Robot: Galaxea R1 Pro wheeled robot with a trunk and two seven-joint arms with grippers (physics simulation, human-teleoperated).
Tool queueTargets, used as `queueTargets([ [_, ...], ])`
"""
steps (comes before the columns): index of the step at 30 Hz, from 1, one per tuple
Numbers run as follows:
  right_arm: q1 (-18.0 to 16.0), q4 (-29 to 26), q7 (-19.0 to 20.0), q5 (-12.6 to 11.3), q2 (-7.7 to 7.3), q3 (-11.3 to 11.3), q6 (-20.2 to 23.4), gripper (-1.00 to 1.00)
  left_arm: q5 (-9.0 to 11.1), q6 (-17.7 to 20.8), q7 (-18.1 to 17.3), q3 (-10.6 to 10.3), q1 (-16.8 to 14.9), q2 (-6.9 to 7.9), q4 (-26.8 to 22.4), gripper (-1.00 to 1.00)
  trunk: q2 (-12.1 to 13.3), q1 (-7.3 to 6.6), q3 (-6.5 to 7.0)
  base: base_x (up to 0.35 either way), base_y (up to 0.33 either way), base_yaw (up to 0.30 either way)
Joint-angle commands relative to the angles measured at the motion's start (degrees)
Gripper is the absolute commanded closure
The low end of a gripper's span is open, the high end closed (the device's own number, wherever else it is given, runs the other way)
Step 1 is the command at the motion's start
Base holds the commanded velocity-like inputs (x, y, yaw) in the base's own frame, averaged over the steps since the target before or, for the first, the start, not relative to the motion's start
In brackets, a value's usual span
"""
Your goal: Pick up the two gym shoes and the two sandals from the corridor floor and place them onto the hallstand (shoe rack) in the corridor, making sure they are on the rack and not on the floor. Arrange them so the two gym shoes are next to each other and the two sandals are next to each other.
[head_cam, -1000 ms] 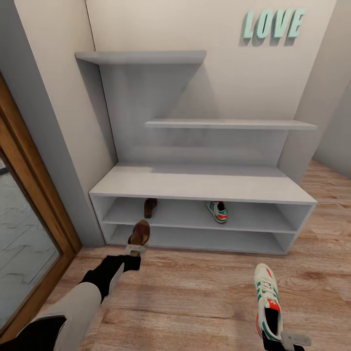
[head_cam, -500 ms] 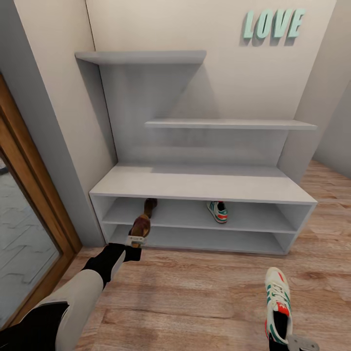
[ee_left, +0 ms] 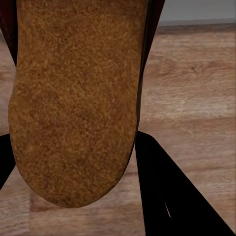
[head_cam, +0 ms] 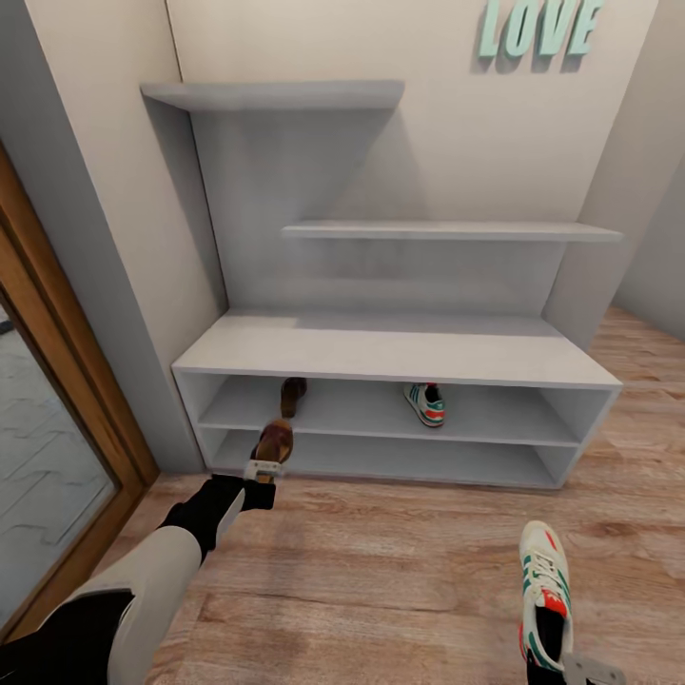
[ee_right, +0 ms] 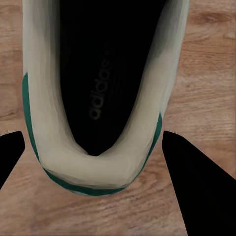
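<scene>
My left gripper (head_cam: 263, 469) is shut on the heel of a brown sandal (head_cam: 275, 440), held just in front of the left end of the white hallstand (head_cam: 400, 353), toe toward it. In the left wrist view the tan footbed of that sandal (ee_left: 73, 98) sits between the black fingers (ee_left: 169, 196). The other sandal (head_cam: 292, 395) lies on the upper shelf, straight behind it. One gym shoe (head_cam: 424, 402) rests on the same shelf, further right. My right gripper (head_cam: 582, 671) is shut on the heel of the second gym shoe (head_cam: 544, 595), (ee_right: 103, 98) over the corridor floor (head_cam: 381, 580).
A wood-framed glass door (head_cam: 57, 457) runs along the left wall. Two floating wall shelves (head_cam: 447, 231) hang above the hallstand, under teal letters (head_cam: 542, 24). The hallstand's lower shelf (head_cam: 409, 459) holds nothing. Open floor lies between my arms.
The left gripper has kept the sandal at the hallstand's front. The right gripper has drawn the gym shoe right and back. The head view has shifted slightly.
</scene>
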Motion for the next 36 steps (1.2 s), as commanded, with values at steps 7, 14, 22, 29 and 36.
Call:
queueTargets([
  [7, -0.04, 0.02, 0.15, -0.23, 0.05, -0.10, -0.24, 1.00, -0.77, 0.23, -0.61, 0.56, -0.05, -0.19, -0.14, 1.00, -2.85, 1.53, -1.95, 0.000, 0.000, 0.000],
  [14, -0.04, 0.23, 0.15, -0.12, 0.00, -0.03, -0.24, 1.00, -0.79, 0.14, -0.55, 0.57, -0.01, -0.20, -0.14, 1.00, -5.25, 2.85, -3.29, 0.000, 0.000, 0.000],
  [22, -0.04, 0.45, 0.12, -0.06, -0.11, -0.01, -0.29, 1.00, -0.81, -0.02, -0.54, 0.57, 0.03, -0.20, -0.16, 1.00, -5.25, 2.85, -3.31, 0.000, 0.000, 0.000],
  [29, -0.04, 0.46, 0.12, -0.05, -0.14, -0.01, -0.30, 1.00, -0.85, -0.46, -0.38, 0.57, 0.04, -0.20, -0.29, 1.00, -5.25, 2.85, -3.31, 0.052, -0.015, 0.000],
  [36, -0.04, 0.46, 0.08, -0.05, -0.12, -0.01, -0.29, 1.00, -0.81, -1.54, -0.55, 0.64, 0.11, -0.20, -2.13, 1.00, -5.25, 2.85, -3.31, 0.232, -0.126, 0.000],
])
